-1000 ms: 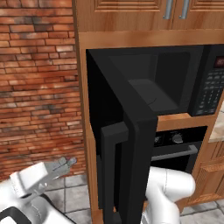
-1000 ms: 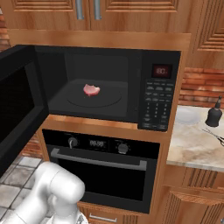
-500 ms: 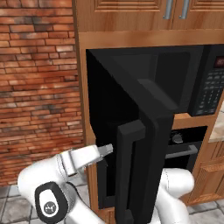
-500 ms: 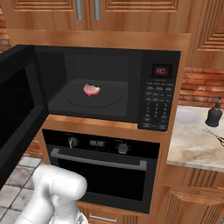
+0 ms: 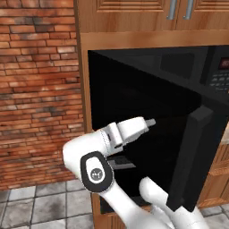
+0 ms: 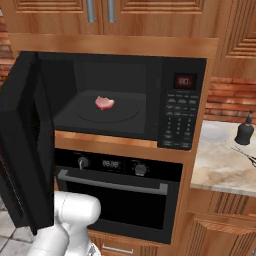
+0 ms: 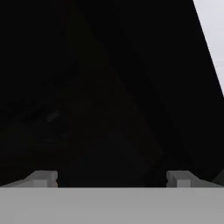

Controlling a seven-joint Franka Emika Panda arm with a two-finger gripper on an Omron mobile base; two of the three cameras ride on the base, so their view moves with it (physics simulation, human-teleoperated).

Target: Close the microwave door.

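Note:
The microwave door is a glossy black panel standing partly open, its outer face turned toward the left base view, with the thick vertical bar handle on its right edge. My gripper rests close against that outer face, left of the handle. In the hand view the dark door lies right in front of my gripper, whose fingertips stand wide apart, open and holding nothing. From the right the door juts out at the left of the microwave, whose cavity holds a pink piece of meat.
The keypad panel with red display sits right of the cavity. Below is a black oven with a horizontal handle. A brick wall stands left. A marble counter with a dark bottle lies right.
The arm has risen from low left and reached the door's outer face. The door has swung from nearly edge-on toward the microwave, showing more of its face in the left base view.

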